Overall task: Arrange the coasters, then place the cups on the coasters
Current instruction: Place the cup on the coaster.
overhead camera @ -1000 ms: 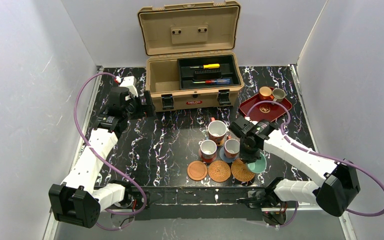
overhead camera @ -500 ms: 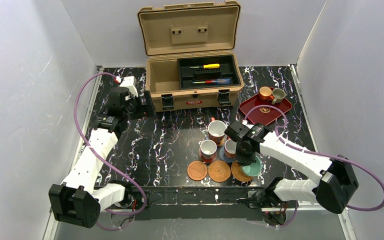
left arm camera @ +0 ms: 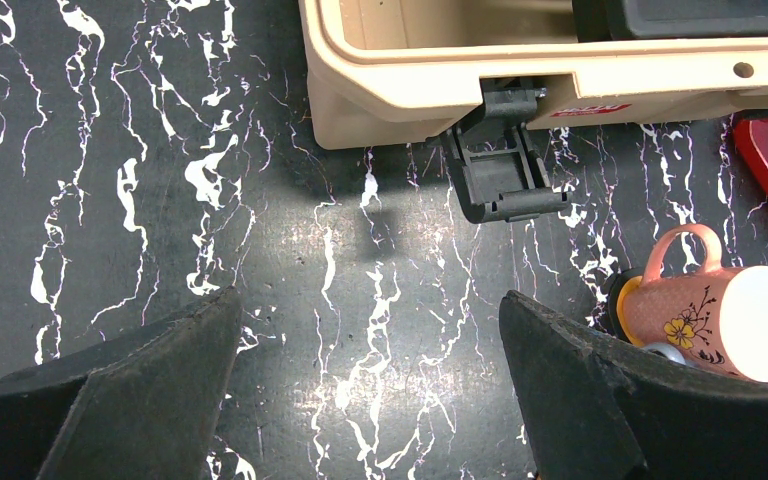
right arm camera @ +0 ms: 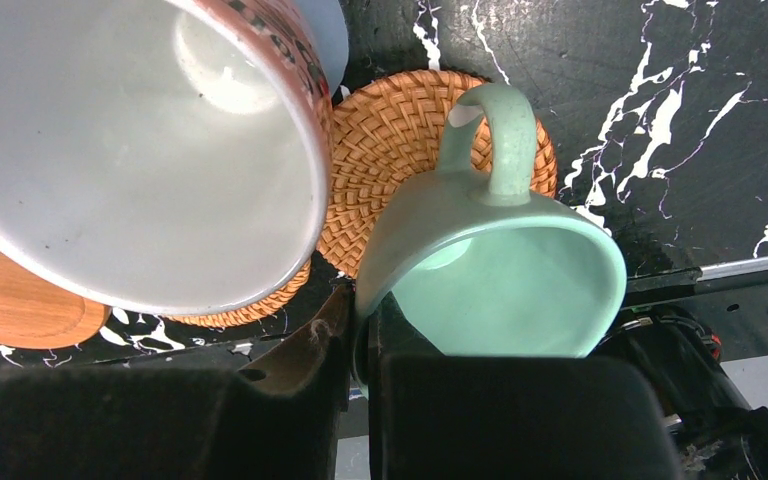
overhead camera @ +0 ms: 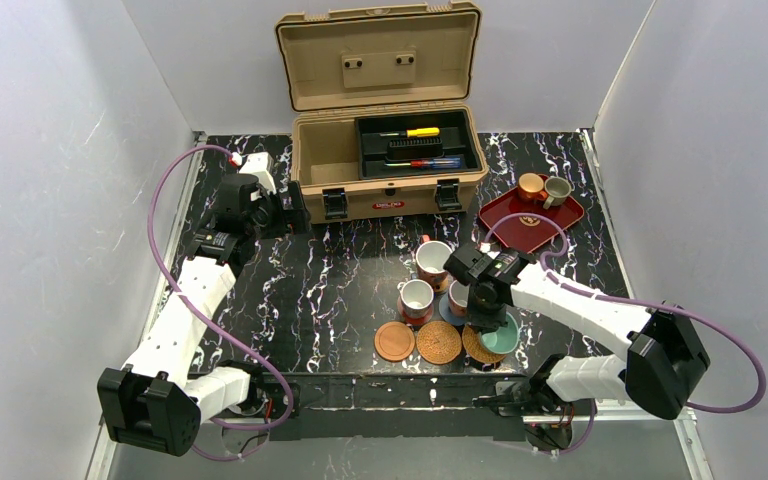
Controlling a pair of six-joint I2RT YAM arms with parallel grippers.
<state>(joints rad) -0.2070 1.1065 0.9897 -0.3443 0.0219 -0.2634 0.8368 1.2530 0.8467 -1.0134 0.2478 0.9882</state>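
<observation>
My right gripper (right arm camera: 365, 345) is shut on the rim of the teal-green cup (right arm camera: 500, 275), which hangs tilted over the right woven coaster (right arm camera: 410, 150), handle pointing away. From above, this cup (overhead camera: 506, 336) covers part of that coaster (overhead camera: 478, 346). A second woven coaster (overhead camera: 438, 342) and a wooden coaster (overhead camera: 395, 341) lie to its left. Three reddish cups (overhead camera: 434, 262) (overhead camera: 416, 298) (overhead camera: 459, 296) stand behind, one on a blue-grey coaster (overhead camera: 448, 308). My left gripper (left arm camera: 370, 385) is open over bare table near the toolbox.
A tan toolbox (overhead camera: 388, 160) stands open at the back. The dark red tray (overhead camera: 563, 215) at back right holds an orange cup (overhead camera: 531, 186), a grey cup (overhead camera: 558, 190) and a round disc (overhead camera: 530, 219). The table's front edge runs just in front of the coaster row.
My right gripper has carried the teal-green cup to the left, over the right woven coaster. The left arm has stayed still.
</observation>
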